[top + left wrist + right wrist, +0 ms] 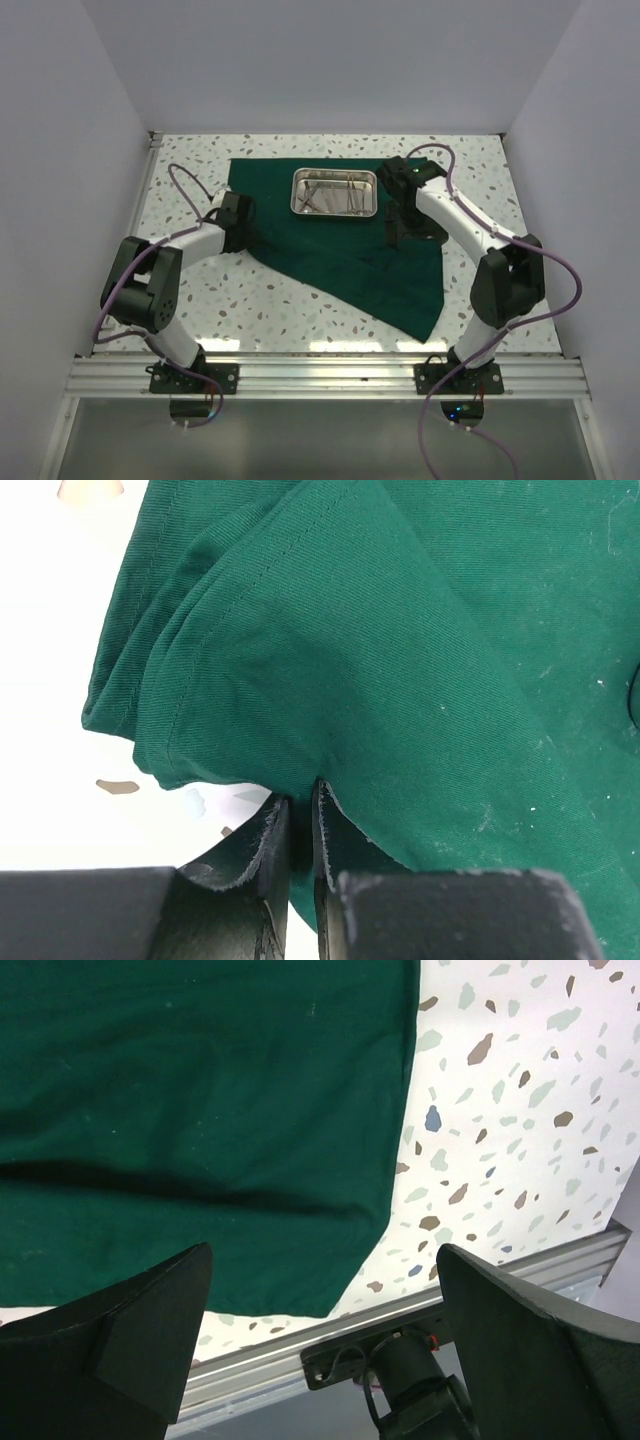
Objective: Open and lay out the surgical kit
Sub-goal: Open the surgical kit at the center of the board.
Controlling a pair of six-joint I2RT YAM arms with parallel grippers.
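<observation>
The dark green cloth wrap (350, 265) lies spread on the speckled table, with the shiny steel tray (334, 192) on its far part. Slim silver instruments (335, 195) lie inside the tray. My left gripper (238, 222) is at the cloth's left edge, shut on a fold of the green cloth (330, 660). My right gripper (393, 235) is open and empty, held above the cloth's right part (200, 1110), to the right of the tray.
The speckled tabletop (300, 310) surrounds the cloth. An aluminium rail (330, 375) runs along the near edge and shows in the right wrist view (500, 1280) with the arm's base mount (400, 1360). White walls close in the left, back and right.
</observation>
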